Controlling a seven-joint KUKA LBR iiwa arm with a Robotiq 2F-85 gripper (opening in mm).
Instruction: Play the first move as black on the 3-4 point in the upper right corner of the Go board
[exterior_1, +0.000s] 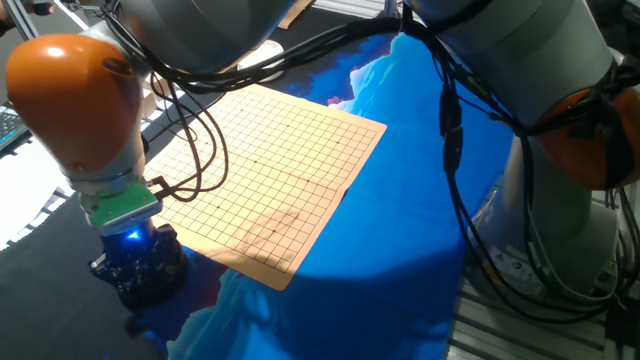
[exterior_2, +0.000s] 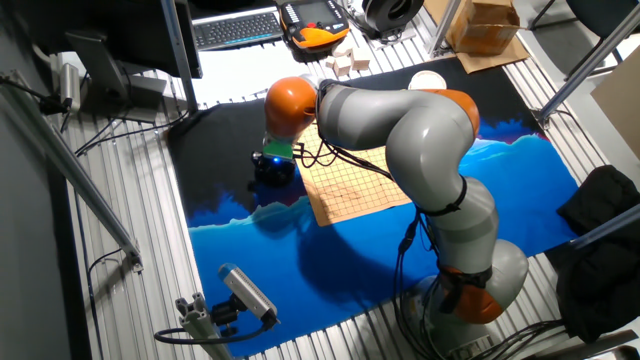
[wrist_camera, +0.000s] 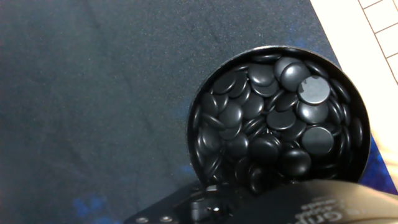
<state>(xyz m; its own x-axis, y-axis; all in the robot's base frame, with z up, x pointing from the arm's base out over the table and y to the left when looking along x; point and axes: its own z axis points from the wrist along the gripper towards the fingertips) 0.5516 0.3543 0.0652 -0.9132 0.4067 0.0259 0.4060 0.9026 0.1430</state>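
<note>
The wooden Go board (exterior_1: 270, 170) lies on a blue cloth and carries no stones that I can see; it also shows in the other fixed view (exterior_2: 352, 185), and part of one edge shows in the hand view (wrist_camera: 367, 25). A round black bowl (wrist_camera: 190, 134) beside the board's edge is full of small glossy black stones (wrist_camera: 314, 90). My gripper (exterior_1: 135, 268) hangs straight over this bowl, low down, off the board's left side (exterior_2: 272, 170). Only its dark housing (wrist_camera: 292, 202) shows at the bottom of the hand view. The fingertips are hidden, and no single stone is seen held.
Black cables (exterior_1: 200, 150) hang from the arm across the board's left part. The arm's grey base (exterior_1: 560, 200) stands right of the blue cloth (exterior_1: 400, 220). A white bowl (exterior_2: 428, 78), wooden blocks (exterior_2: 340, 65) and a keyboard (exterior_2: 238, 28) lie beyond the board.
</note>
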